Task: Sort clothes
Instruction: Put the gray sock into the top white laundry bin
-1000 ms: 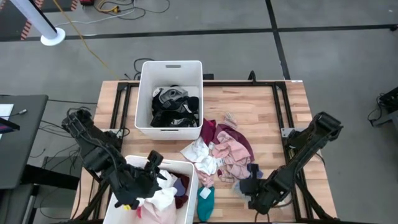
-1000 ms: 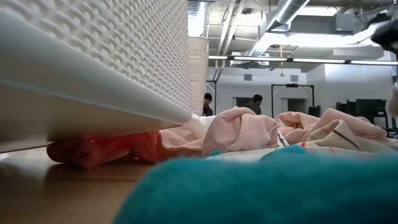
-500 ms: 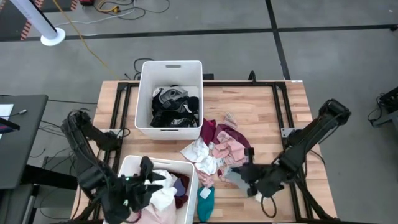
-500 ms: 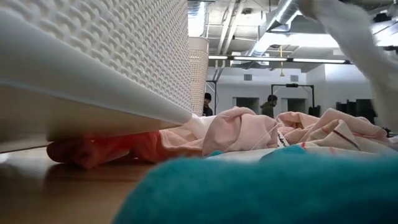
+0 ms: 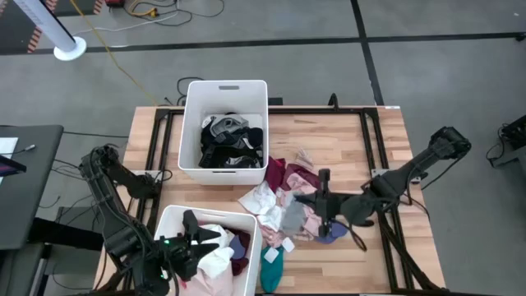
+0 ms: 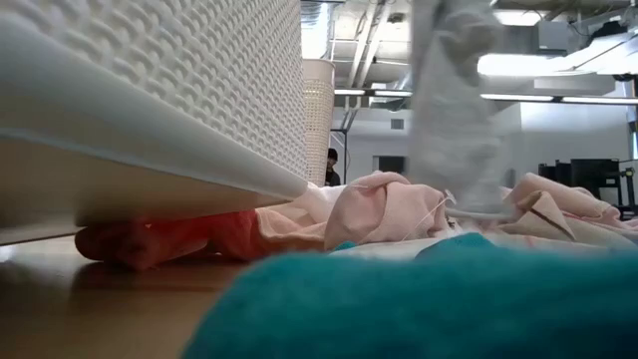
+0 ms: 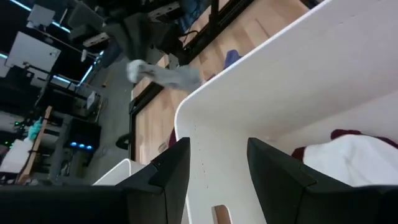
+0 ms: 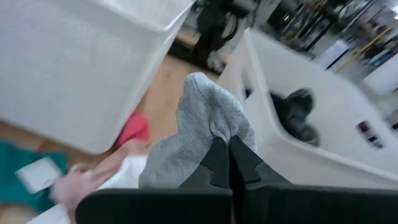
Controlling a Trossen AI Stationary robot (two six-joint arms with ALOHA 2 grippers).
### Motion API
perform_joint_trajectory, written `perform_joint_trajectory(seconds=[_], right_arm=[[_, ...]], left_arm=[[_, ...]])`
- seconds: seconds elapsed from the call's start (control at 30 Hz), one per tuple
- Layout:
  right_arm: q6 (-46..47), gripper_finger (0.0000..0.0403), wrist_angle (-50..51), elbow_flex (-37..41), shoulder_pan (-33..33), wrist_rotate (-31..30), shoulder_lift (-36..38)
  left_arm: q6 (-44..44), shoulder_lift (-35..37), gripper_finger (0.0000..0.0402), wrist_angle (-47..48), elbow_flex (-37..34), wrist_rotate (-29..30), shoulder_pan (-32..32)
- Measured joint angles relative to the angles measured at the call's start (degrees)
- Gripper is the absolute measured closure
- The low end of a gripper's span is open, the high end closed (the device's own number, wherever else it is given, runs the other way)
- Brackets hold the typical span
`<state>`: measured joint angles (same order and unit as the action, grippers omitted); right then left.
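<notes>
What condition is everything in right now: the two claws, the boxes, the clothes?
Right gripper: shut on a grey sock, lifted above the pile.
Left gripper: fingers apart, holding nothing, over the near bin.
Near bin: partly filled with white and maroon garments.
Far bin: holds black and grey clothes.
Clothes pile: loose, unsorted on the table.

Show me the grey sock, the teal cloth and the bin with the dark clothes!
grey sock (image 8: 211,118): right wrist view, its bunched top.
teal cloth (image 5: 271,265): high view, its middle.
bin with dark clothes (image 5: 226,87): high view, its far rim.
</notes>
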<state>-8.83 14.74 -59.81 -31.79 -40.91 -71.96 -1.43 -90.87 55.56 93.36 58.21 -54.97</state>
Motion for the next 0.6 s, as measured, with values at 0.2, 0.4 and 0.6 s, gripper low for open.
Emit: perform_joint_trajectory(seconds=[0.2, 0.4, 0.6], right_arm=[[-9.54, 0.0403, -8.22, -0.04, 4.22, -0.08, 2.57], [-18.29, 0.0403, -17.20, -0.04, 9.12, 0.11, 3.89], [-26.54, 0.0403, -25.70, -0.89, 14.59, 4.30, 3.89]], left_arm=[[-0.22, -0.02, 0.0246, -0.05, 0.00, -0.05, 1.61], [1.08, -0.02, 0.0246, -1.22, 0.01, -4.21, 4.07], [6.07, -0.02, 0.0246, -4.99, 0.02, -8.71, 6.59]])
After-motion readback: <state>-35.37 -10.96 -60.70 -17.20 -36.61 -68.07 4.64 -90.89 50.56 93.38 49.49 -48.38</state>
